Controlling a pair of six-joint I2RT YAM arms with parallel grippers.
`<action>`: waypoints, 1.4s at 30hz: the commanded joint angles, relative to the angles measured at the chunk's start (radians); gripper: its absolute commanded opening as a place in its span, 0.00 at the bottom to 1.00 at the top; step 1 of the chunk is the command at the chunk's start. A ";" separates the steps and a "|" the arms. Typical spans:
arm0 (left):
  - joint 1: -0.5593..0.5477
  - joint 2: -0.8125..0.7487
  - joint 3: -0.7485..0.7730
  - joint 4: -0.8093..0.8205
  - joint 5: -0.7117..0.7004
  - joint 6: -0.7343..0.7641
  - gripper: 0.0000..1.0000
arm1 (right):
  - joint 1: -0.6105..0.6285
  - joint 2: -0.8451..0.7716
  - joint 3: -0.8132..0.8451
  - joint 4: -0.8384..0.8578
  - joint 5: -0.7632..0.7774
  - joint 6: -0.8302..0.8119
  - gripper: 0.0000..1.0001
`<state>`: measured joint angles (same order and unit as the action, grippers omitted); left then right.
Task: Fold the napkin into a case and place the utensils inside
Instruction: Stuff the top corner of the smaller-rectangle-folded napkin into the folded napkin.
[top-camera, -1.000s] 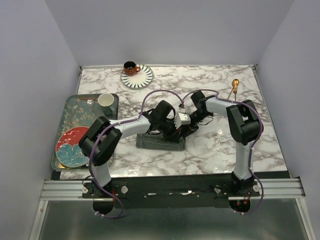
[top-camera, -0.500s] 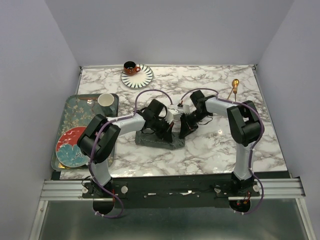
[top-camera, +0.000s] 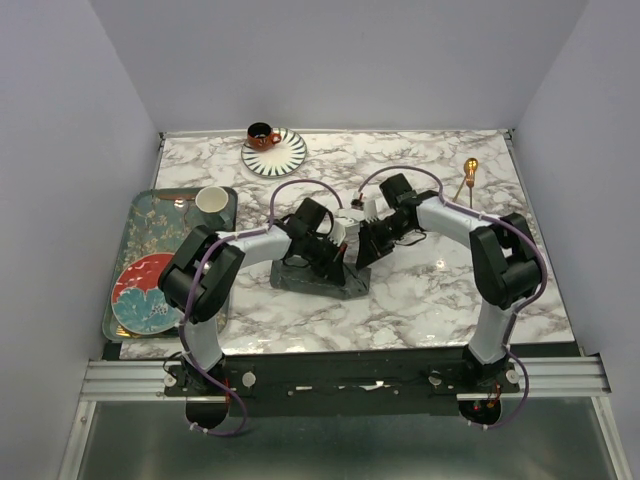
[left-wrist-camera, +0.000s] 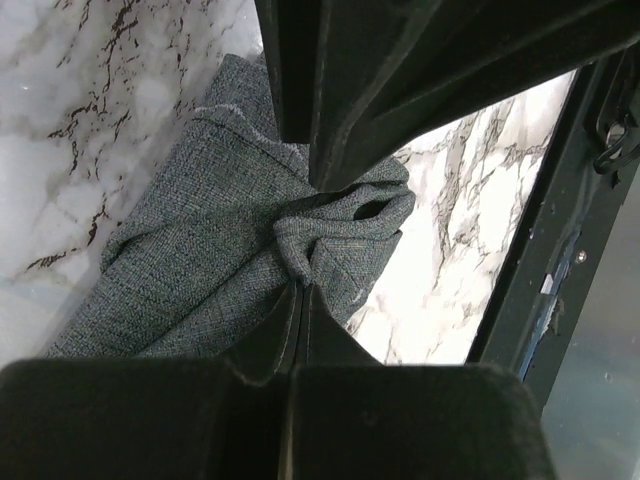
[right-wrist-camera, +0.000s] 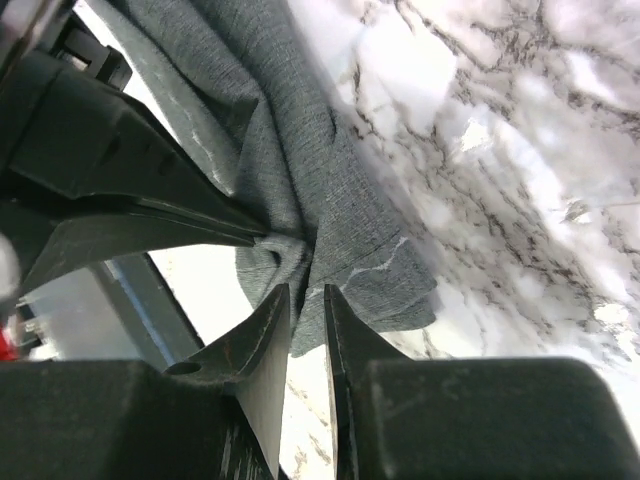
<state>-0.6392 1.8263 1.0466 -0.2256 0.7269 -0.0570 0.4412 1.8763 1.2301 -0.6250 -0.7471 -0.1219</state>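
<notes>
Tray (top-camera: 150, 228), left: holds red-and-blue plate (top-camera: 140, 295) and cream cup (top-camera: 211, 201).
Napkin (top-camera: 310, 283), centre, folded: left gripper (left-wrist-camera: 300, 290) pressed together on a fold, right gripper (right-wrist-camera: 307, 295) part open at its edge.
Striped saucer (top-camera: 287, 160), far: holds orange cup (top-camera: 263, 135).
Gold utensil (top-camera: 468, 172), far right.

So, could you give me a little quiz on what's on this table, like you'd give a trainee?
1. True or false: the gold utensil lies on the marble table, apart from the grey napkin.
2. What sits on the striped saucer? A) an orange cup B) a spoon C) nothing
3. What is the left gripper clamped on?
Key: 1 true; 2 A; 3 a fold of the napkin.
</notes>
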 joint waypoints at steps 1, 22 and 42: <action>0.003 0.016 -0.014 0.008 0.023 -0.023 0.00 | 0.033 -0.028 -0.027 0.062 0.058 -0.021 0.28; 0.056 0.083 -0.016 0.025 0.082 -0.061 0.00 | 0.082 -0.296 -0.297 0.396 0.222 -0.039 0.37; 0.070 0.136 0.020 0.022 0.089 -0.093 0.00 | 0.228 -0.256 -0.256 0.332 0.477 -0.173 0.35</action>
<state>-0.5751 1.9137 1.0576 -0.1829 0.8734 -0.1577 0.6582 1.5818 0.9310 -0.2447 -0.3630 -0.2466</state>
